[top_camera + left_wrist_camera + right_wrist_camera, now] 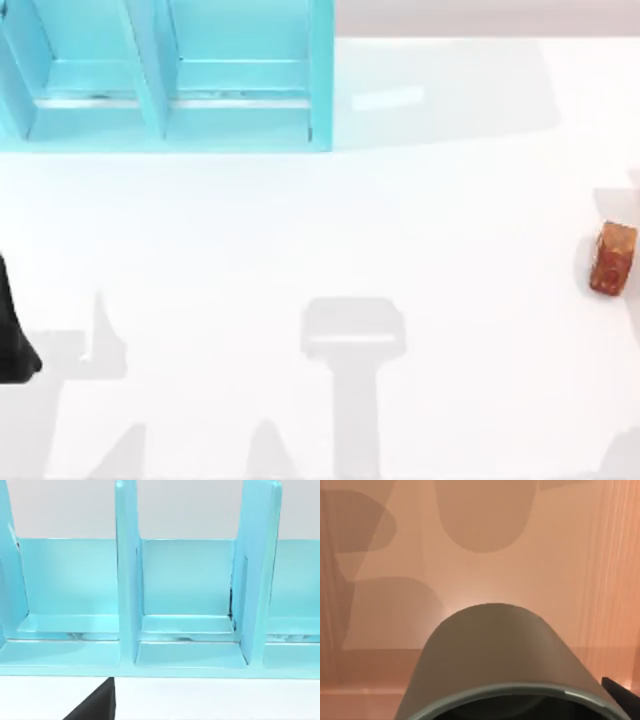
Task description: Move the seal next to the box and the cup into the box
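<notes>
at the far right of the table (330, 230), close to the edge in the top view, the seal (612, 257) lies well apart from the box (170, 75), the turquoise compartmented one at the back left, so it has yet to be brought beside it. the cup (505, 655) sits right under the right wrist camera, its rim nearest the lens and its grey wall running away from it over a surface that reads pinkish there; a dark tip of the right gripper (622, 690) shows just beside the rim, but i cannot tell whether that gripper is clamped on the cup or merely near it. the left gripper (95, 705) faces the box's open compartments (a dark sliver of it shows low in its own view), and its state is likewise beyond telling. by the look of it the cup is rigid, light and smooth-walled, likely to slip, so i would pinch it across the wall just under the rim; the seal is a small hard block, best taken across its narrow sides
</notes>
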